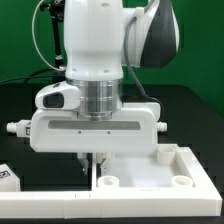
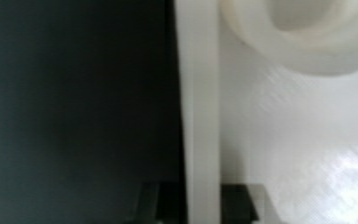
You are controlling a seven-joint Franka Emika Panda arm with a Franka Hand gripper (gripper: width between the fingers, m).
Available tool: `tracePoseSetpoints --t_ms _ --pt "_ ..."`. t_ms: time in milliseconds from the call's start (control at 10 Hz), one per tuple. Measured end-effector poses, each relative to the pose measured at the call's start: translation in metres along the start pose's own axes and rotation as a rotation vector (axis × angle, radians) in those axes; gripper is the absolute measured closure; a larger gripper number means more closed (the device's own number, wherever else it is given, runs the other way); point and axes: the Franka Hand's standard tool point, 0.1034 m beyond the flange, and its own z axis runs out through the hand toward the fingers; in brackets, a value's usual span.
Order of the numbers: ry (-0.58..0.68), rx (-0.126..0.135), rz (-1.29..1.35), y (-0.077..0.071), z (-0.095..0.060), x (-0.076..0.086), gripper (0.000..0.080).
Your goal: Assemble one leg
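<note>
Arm: the white robot arm (image 1: 95,45) stands upright in the middle of the exterior view, wrist pointing straight down.
Gripper: the gripper (image 1: 92,160) hangs low over the table, at the panel's side towards the exterior view's left.
Fingers: in the wrist view two dark fingertips (image 2: 160,205) stand one on each side of a white edge strip (image 2: 199,110).
Claw state: the strip fills the gap between the fingertips. The picture is too blurred to tell whether they press on it or only straddle it.
Panel: a large white square panel (image 1: 140,188) lies flat on the table, towards the exterior view's right of the gripper. Round holes show near its near corners.
Hole: the wrist view shows one round hole (image 2: 286,25) in the panel surface, just beside the strip.
Bar: a long white bar (image 1: 188,160) rises along the panel's side at the exterior view's right.
Leg: a small white piece with a black-and-white tag, taken to be the leg (image 1: 7,178), lies on the table at the exterior view's left border, cut off by the frame. It is well apart from the gripper and the panel and is not held.
Table: the black table (image 1: 20,140) carries all the parts. In the wrist view it fills the dark half beside the strip.
</note>
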Motion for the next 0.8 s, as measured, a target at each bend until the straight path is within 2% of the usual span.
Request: tracePoseSetpoints --t_ms 100,200,300,400,500,600,700,800 --pt "0.000 0.000 0.000 0.000 0.000 0.000 0.0683" --pt "0.000 0.000 0.001 0.001 0.000 0.000 0.0683" --pt "0.000 0.000 0.001 0.001 0.000 0.000 0.0500" --pt "-0.001 0.000 0.001 0.001 0.000 0.000 0.0365" --pt "-0.001 0.000 0.001 0.001 0.000 0.000 0.0365" --pt "-0.001 0.000 0.001 0.001 0.000 0.000 0.0207" --pt "0.000 0.000 0.001 0.001 0.000 0.000 0.0167" --pt "-0.018 0.011 -0.016 0.000 -0.011 -0.008 0.0167"
